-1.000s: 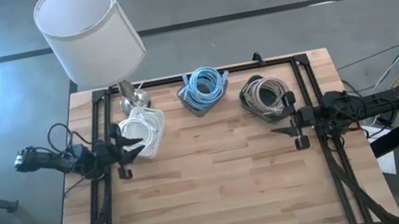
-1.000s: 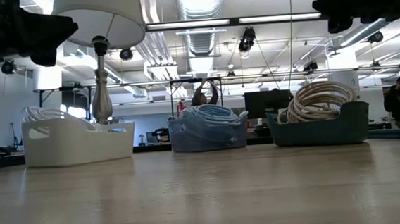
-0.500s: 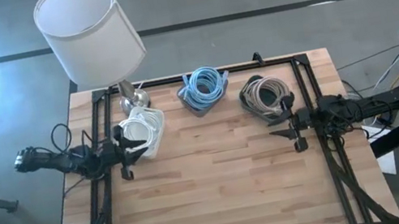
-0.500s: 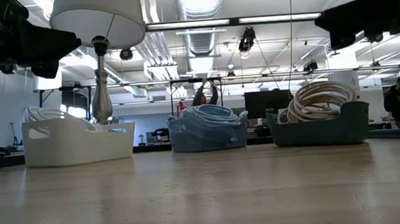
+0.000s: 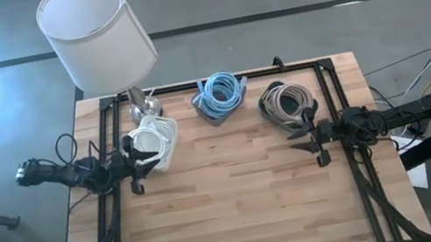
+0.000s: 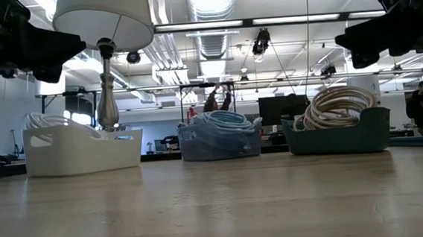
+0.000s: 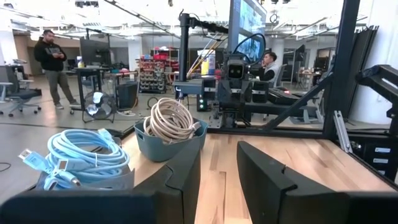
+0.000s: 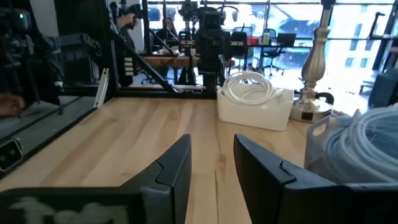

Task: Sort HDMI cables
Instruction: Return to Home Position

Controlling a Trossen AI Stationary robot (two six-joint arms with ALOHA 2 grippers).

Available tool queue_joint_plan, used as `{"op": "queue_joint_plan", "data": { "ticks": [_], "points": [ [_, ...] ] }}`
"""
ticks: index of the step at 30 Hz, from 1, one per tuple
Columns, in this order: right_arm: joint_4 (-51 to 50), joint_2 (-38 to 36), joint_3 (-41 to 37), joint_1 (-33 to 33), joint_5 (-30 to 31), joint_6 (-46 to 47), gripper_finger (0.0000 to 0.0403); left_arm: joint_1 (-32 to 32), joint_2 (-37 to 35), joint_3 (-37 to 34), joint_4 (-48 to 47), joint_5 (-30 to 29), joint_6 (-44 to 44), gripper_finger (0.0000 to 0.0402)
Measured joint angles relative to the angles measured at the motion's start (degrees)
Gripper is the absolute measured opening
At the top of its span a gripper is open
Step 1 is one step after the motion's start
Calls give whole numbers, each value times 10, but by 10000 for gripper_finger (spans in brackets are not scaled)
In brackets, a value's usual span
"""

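Note:
Three bins stand in a row at the table's far side. White HDMI cables [image 5: 152, 137] lie coiled in a white bin [image 6: 79, 149]. Light blue coils [image 5: 220, 92] fill the middle bin [image 6: 219, 146]. Beige coils [image 5: 285, 101] sit in a dark teal bin [image 6: 338, 133]. My left gripper [image 5: 153, 152] hovers level at the table's left edge, just near of the white bin, open with nothing between its fingers [image 7: 180, 180]. My right gripper [image 5: 293, 140] hovers level at the right edge, near of the beige coils, open and empty too [image 8: 211, 171].
A table lamp [image 5: 96, 35] stands at the far left corner, its metal base [image 5: 145, 108] behind the white bin. A black frame rail [image 5: 217, 78] runs round the table. The wooden tabletop [image 5: 239, 206] lies bare near of the bins. People show in the room beyond.
My right gripper has sunk a little toward the table while staying level, and has rolled slightly about its own pointing line. The bins and the coils have kept still.

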Motion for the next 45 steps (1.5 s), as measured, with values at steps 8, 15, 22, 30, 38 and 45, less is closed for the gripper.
{"op": "queue_joint_plan", "data": {
  "ticks": [8,15,22,30,38,45],
  "points": [
    [1,0,0,0,0,-60,114,0,0,0,-2,0,0,110],
    [8,-13,0,0,0,-3,114,0,0,0,-2,0,0,110],
    [8,-85,0,0,0,-48,112,0,0,0,-2,0,0,110],
    [-115,-174,0,0,-1,-3,116,0,0,0,-2,0,0,110],
    [-141,-188,0,0,-2,-8,125,0,0,0,-2,0,0,110],
    [-174,-174,1,0,0,10,129,0,1,0,-5,0,0,110]
  ]
}}
